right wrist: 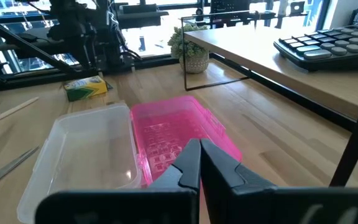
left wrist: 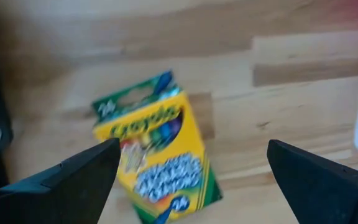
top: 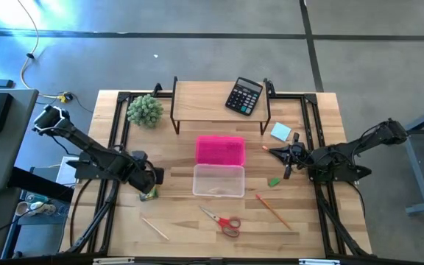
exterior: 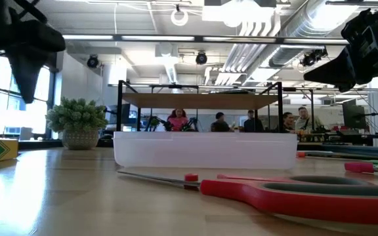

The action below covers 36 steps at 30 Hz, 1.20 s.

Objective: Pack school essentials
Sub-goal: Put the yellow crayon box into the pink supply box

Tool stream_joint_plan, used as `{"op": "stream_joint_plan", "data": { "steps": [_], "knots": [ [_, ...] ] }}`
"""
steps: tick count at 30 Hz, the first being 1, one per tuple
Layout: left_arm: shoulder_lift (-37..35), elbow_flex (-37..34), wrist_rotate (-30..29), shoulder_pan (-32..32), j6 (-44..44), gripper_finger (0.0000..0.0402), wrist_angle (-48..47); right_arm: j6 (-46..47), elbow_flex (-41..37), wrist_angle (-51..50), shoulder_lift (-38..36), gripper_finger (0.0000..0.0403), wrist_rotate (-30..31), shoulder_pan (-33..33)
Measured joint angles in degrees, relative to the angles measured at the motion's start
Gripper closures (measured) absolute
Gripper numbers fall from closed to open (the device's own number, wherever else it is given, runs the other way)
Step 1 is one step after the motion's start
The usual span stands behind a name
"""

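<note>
Wooden table (top: 182, 221), left tool (left wrist: 191, 171) open above crayon box (left wrist: 157, 158)

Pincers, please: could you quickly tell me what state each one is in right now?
Left pincer: open, empty, poised over the crayon box.
Right pincer: closed, holding nothing.

A light wooden table (top: 182, 232) is filling the middle of the high view, with a black-legged wooden shelf (top: 205, 94) standing along its upper edge and a fuzzy green plant (top: 145, 110) sitting at upper left. A pink lid (top: 220, 149) and clear box (top: 218, 180) are lying at centre, a blue notepad (top: 280, 132) and green eraser (top: 274, 182) at right. A crayon box (top: 149, 194) is resting at left, with a pale stick (top: 154, 228), red-handled scissors (top: 224, 221) and orange pencil (top: 273, 210) lying along the lower part.
</note>
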Motion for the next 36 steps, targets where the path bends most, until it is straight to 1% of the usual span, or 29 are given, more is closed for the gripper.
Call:
{"op": "stream_joint_plan", "data": {
  "steps": [6, 11, 36],
  "knots": [
    [1.9, 0.0, 3.1, -5.0, -10.4, 0.0007, -0.2, 0.0, 0.0, -0.3, 0.0, 0.0403, 0.0, 0.0],
    [3.9, 0.0, 2.7, -7.9, -16.0, 0.0007, 0.2, 0.0, 0.0, -0.5, 0.0, 0.0403, 0.0, 0.0],
    [14.4, 0.0, 2.2, -8.2, -20.8, 0.0007, 5.6, 0.0, 0.0, -1.4, 0.0, 0.0403, 0.0, 0.0]
  ]
}}
